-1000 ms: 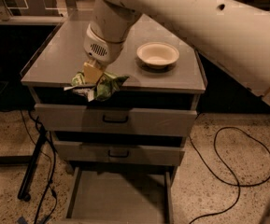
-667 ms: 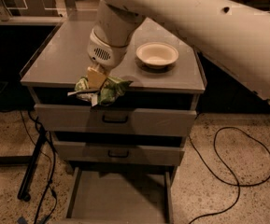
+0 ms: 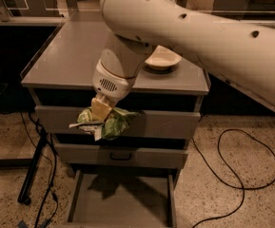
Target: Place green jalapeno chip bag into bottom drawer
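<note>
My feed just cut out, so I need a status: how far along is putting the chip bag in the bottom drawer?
Done: the bottom drawer stands open and bare, and the green jalapeno chip bag is off the cabinet top. In hand: the tool grips the bag in mid-air in front of the upper drawers, above the open drawer. Left: lower it into the drawer and release.

Green jalapeno chip bag (image 3: 110, 123): crumpled, hanging before the upper drawer front.
Bottom drawer (image 3: 122, 201): grey, pulled open below the bag.
Gripper (image 3: 101, 109): clamped on the bag's top.
</note>
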Controlling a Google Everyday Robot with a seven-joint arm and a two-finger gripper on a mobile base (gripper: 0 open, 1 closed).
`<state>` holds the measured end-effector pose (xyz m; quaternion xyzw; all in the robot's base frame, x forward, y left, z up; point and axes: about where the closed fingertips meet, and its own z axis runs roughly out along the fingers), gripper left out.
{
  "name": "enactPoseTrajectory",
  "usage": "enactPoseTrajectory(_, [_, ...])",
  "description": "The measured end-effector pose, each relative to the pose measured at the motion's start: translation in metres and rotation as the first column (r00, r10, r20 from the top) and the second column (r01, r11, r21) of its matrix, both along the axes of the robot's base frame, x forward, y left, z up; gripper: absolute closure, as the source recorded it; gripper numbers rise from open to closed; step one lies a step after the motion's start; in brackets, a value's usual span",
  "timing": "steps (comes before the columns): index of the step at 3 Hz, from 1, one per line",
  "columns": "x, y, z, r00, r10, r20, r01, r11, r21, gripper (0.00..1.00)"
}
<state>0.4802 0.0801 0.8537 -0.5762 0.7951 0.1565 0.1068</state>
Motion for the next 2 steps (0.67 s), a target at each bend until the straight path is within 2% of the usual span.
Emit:
enactPoseTrajectory(1, [0.0, 0.0, 0.0, 1.0, 0.0, 0.0, 0.0, 1.0, 0.0, 1.0])
enactPoseTrajectory(2, [-0.01, 0.008, -0.033, 0.9982, 0.011, -0.06, -0.011, 1.0, -0.011, 1.0])
